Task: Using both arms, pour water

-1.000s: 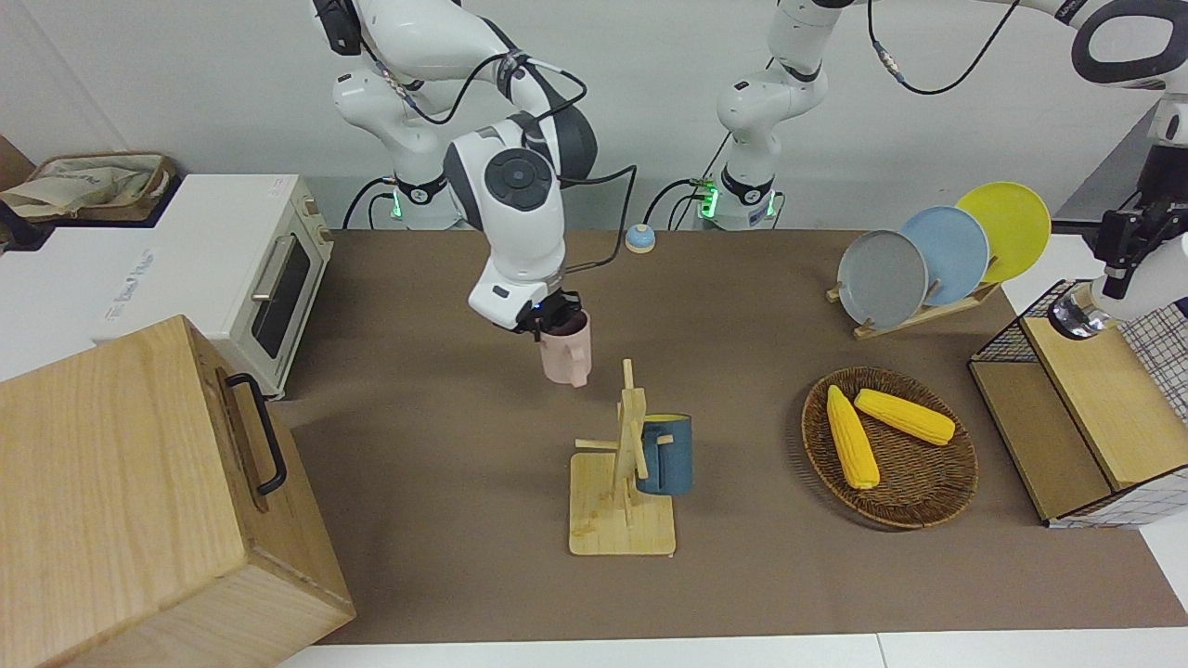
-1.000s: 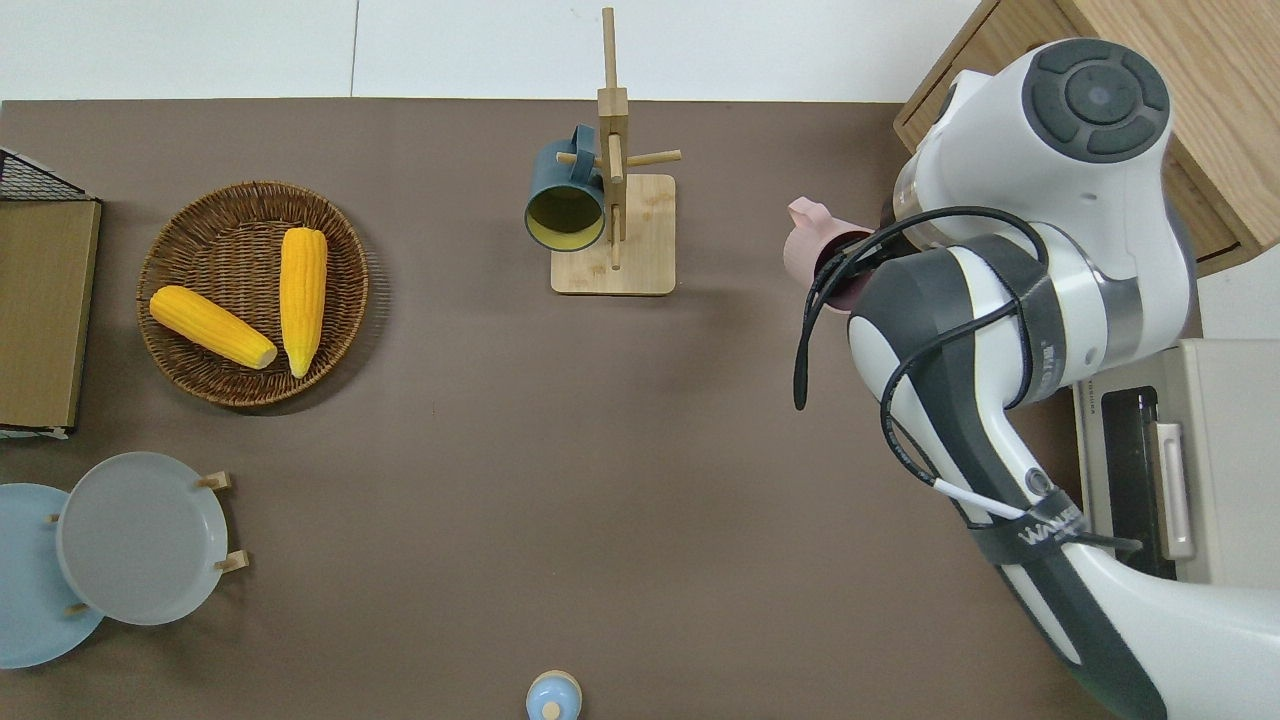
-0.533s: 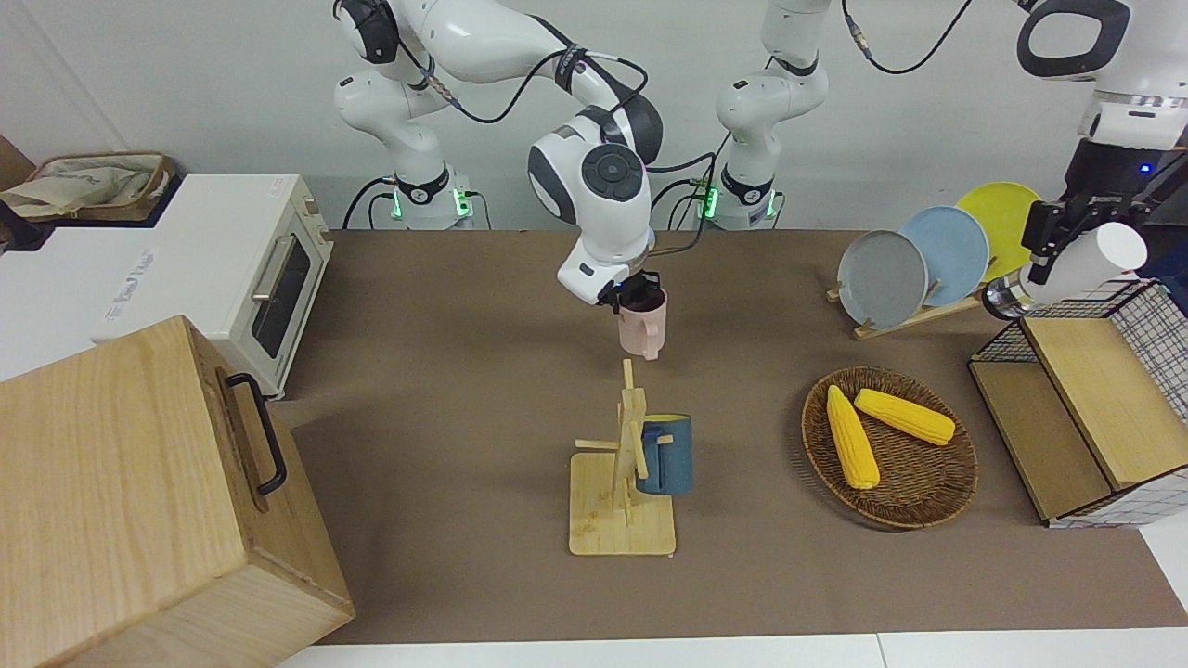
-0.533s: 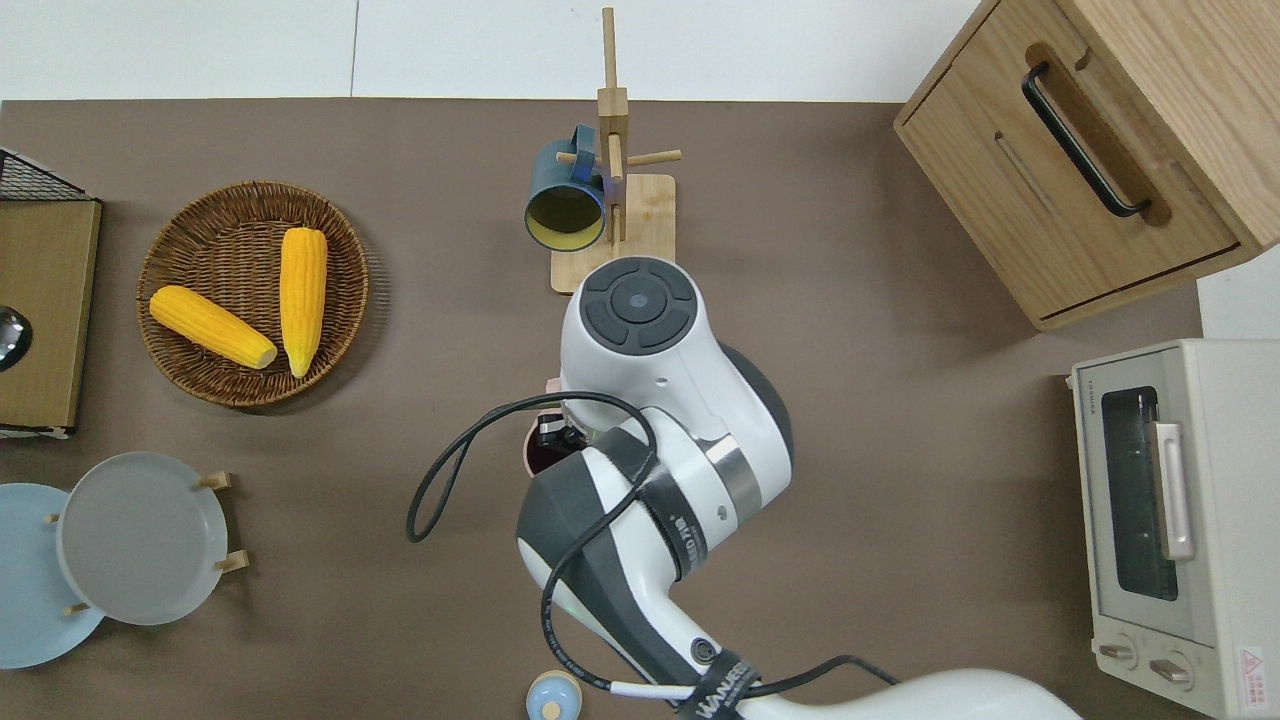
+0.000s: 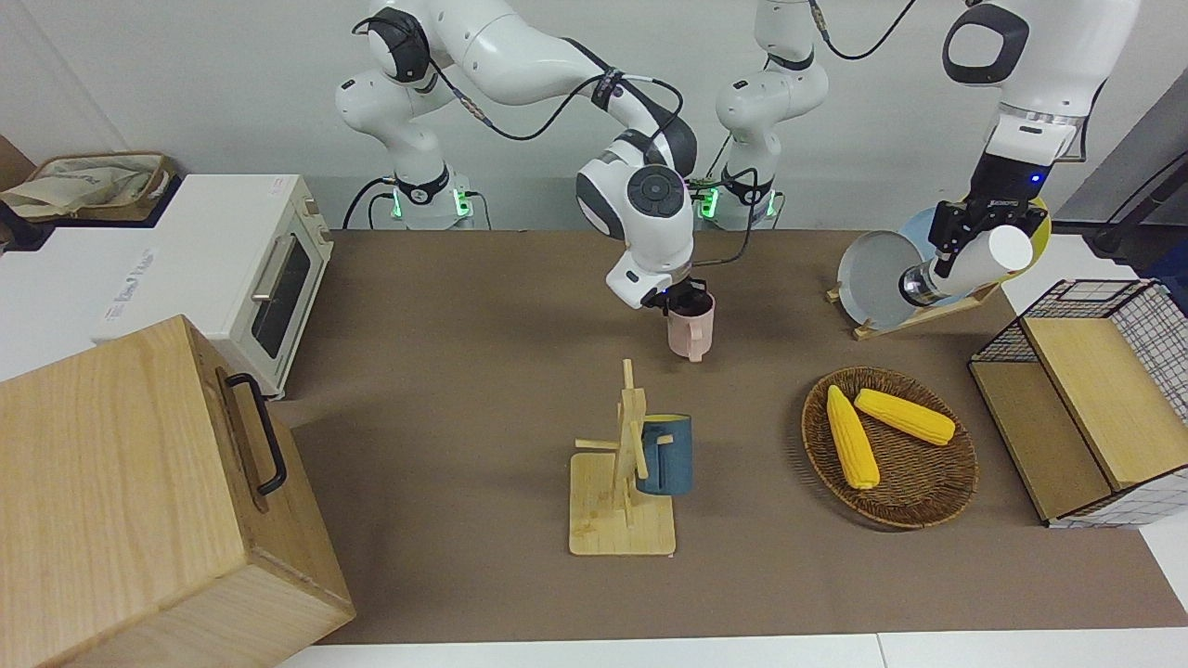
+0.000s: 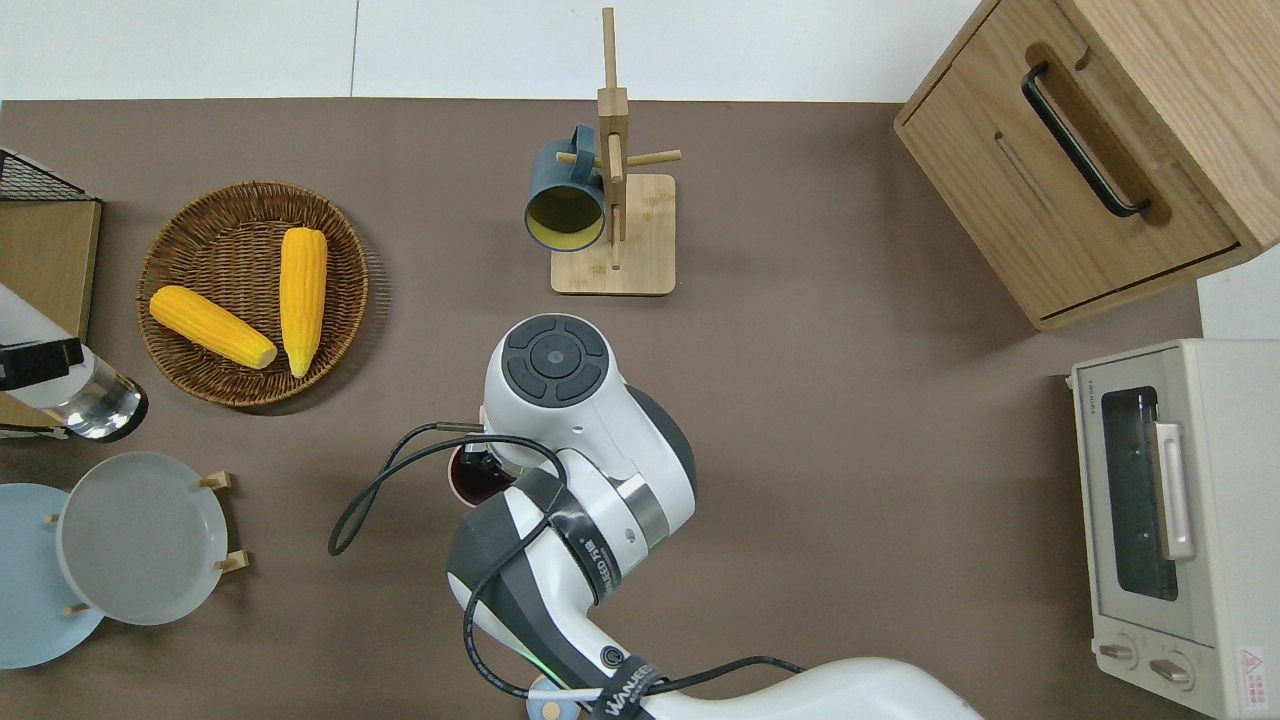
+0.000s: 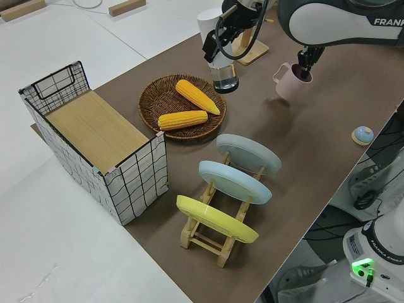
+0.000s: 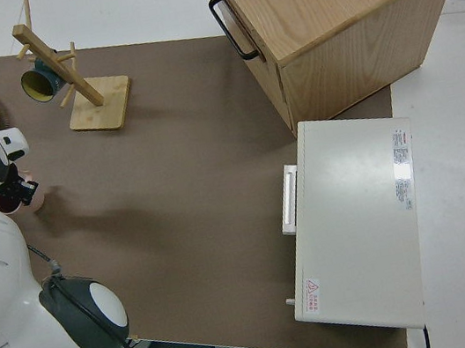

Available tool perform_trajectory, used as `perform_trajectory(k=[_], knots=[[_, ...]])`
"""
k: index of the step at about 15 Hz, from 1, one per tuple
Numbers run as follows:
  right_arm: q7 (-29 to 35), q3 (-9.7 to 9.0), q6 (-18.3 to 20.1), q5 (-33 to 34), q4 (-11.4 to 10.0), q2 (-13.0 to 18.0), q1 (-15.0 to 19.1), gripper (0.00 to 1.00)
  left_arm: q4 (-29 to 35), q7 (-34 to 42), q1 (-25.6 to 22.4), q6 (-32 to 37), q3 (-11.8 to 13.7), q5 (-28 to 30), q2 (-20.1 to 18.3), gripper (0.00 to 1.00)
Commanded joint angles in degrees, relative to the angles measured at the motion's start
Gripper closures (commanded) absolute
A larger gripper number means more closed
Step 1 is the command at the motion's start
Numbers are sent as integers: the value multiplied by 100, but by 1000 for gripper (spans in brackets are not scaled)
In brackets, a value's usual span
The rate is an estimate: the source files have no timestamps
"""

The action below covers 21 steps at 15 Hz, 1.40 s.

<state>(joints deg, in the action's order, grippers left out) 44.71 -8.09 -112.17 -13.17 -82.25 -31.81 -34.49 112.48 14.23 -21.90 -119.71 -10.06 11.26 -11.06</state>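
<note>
Right gripper (image 5: 684, 299) holds pink mug (image 5: 691, 334); left gripper (image 5: 976, 229) grips tilted bottle (image 5: 965, 266).

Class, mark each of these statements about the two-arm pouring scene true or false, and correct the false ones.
1. The right gripper holds a pink mug by its rim. True.
2. The left gripper holds a white bottle with a clear base, tilted. True.
3. Three cobs of corn lie in the wicker basket. False: there are two.
4. The blue mug stands upright on the table. False: it hangs on a peg of the wooden mug stand.
5. The plate rack holds a grey, a blue and a yellow plate. True.
6. The toaster oven sits on top of the wooden cabinet. False: it stands beside it, nearer to the robots.
</note>
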Motion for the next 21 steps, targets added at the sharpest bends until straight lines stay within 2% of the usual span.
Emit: perform_trajectory(k=[1, 2, 3, 4, 5, 6, 7, 12, 14, 17, 21], knots=[[231, 35, -200, -168, 209, -290, -119, 1000, 336, -175, 45, -184, -31, -142, -335, 1000], [231, 35, -200, -168, 218, -299, -119, 1000, 336, -175, 45, -184, -31, -142, -335, 1000], [222, 35, -209, -160, 218, -300, -119, 725, 345, -175, 45, -184, -31, -142, -335, 1000], [231, 35, -226, -160, 218, -300, -119, 302, 362, -175, 45, -184, -31, -142, -335, 1000], [222, 35, -331, -151, 218, -300, -119, 227, 362, -175, 45, -184, -31, -133, -335, 1000], [222, 35, -410, -151, 218, -300, -119, 77, 371, -175, 45, -184, -40, -133, -335, 1000], [222, 35, -437, -125, 218, -308, -128, 11, 371, -175, 45, -184, -40, -133, -326, 1000], [274, 53, -420, 16, 297, -238, -145, 11, 415, -175, 54, -193, -58, -133, -326, 1000], [406, 79, -350, 34, 280, -55, -102, 11, 520, -192, 54, -228, -206, -124, -326, 1000], [433, 123, 133, 156, 262, 262, -57, 11, 670, -535, 63, -246, -496, -124, -405, 1000], [346, 378, 625, 236, 245, 719, 39, 9, 942, -799, 63, -324, -936, -98, -493, 1000]])
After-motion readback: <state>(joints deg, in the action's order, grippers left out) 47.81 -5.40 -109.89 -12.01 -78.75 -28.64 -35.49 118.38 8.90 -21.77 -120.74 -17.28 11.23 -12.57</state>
